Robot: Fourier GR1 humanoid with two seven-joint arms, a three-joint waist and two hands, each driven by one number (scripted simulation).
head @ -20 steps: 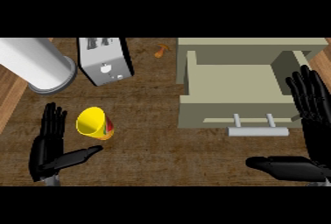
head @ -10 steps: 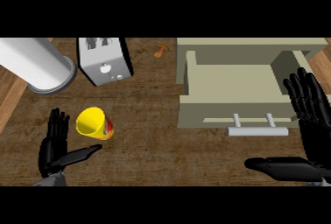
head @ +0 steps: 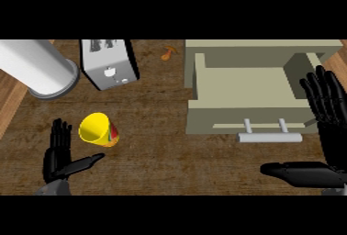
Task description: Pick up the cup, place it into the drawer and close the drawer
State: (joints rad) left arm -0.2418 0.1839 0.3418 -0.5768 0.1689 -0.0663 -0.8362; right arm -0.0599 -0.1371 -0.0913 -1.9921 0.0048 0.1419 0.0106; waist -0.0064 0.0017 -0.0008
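A yellow cup (head: pixel 97 130) with a red patch on its side stands upright on the brown counter at the left, mouth up. My left hand (head: pixel 59 155) stands open just below and left of it, fingers up, thumb pointing right under the cup, not touching it. The beige drawer (head: pixel 247 94) is pulled open at the upper right, with nothing inside and its pale bar handle (head: pixel 269 136) at the front. My right hand (head: pixel 327 121) is open at the right edge, fingers beside the drawer's right wall, thumb stretched left below the handle.
A silver toaster (head: pixel 108 64) stands at the back, with a large grey cylinder (head: pixel 35 69) lying left of it. A small orange item (head: pixel 166 53) lies near the drawer's back left corner. Wooden floor shows past the counter's left edge.
My left hand has drifted down and slightly right, lower in view than before. The cup, drawer and right hand have stayed put.
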